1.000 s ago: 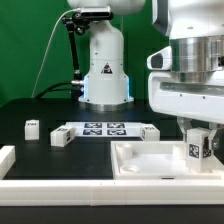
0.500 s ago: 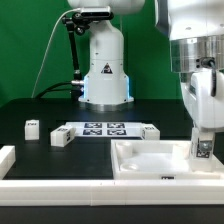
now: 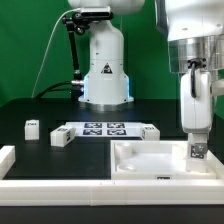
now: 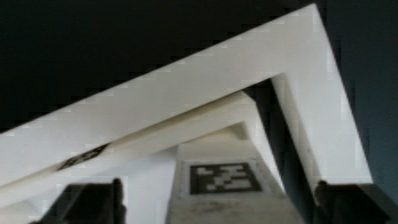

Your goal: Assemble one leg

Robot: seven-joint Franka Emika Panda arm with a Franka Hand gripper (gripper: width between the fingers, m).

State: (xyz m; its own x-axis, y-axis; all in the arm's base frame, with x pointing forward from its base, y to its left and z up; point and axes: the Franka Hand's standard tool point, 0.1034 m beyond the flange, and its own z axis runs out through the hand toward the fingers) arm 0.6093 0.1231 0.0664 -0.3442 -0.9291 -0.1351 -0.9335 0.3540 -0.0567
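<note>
The leg (image 3: 198, 152), a small white post with a fiducial tag, stands upright in the corner of the large white tray-like part (image 3: 150, 162) at the exterior view's right. My gripper (image 3: 197, 143) is straight above it, its fingers reaching down either side. In the wrist view the leg (image 4: 222, 180) is between the two dark fingers (image 4: 89, 202), with a narrow gap on each side, so the jaws are open around it. The tray's raised rims (image 4: 196, 95) meet in a corner beyond the leg.
Three more small white legs lie on the black table: one at the left (image 3: 31, 127), one by the marker board's left end (image 3: 60, 137), one by its right end (image 3: 150, 131). The marker board (image 3: 103, 129) lies mid-table. The robot base (image 3: 104, 70) stands behind it.
The gripper has turned about a sixth of a turn around its vertical axis over the leg, and the leg's tag has turned with it. The leg still sits in the tray corner.
</note>
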